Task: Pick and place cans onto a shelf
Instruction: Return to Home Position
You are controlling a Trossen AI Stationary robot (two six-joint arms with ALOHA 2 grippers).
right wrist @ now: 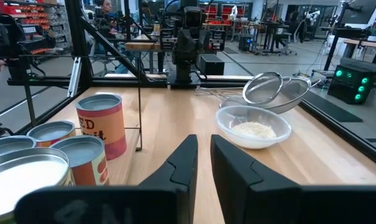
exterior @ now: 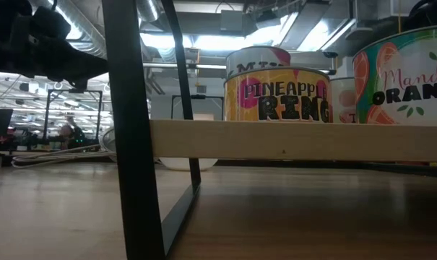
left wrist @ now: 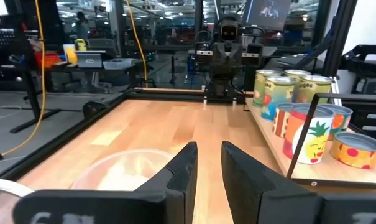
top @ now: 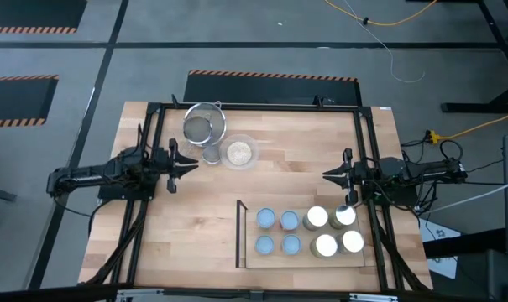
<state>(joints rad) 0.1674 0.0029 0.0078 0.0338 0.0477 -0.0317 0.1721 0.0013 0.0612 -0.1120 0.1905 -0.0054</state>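
Several cans (top: 308, 231) stand upright in two rows on the light-wood shelf (top: 308, 262). The left ones have pale blue tops (top: 265, 219) and the right ones shiny white tops (top: 325, 245). The shelf's thin dark upright edge (top: 238, 233) is on its left side. The low view shows the shelf board (exterior: 276, 139) with a pineapple-labelled can (exterior: 279, 94) on it. My left gripper (top: 195, 166) (left wrist: 209, 155) hovers at the table's left, slightly open and empty. My right gripper (top: 325, 175) (right wrist: 204, 146) hovers just beyond the shelf's far right corner, slightly open and empty.
A metal mesh strainer (top: 205, 124) and a clear glass bowl of grains (top: 238, 152) sit at the table's far middle, just right of my left gripper. Bare wood (top: 195, 226) lies left of the shelf. Black frame rails (top: 363, 151) run along the table's sides.
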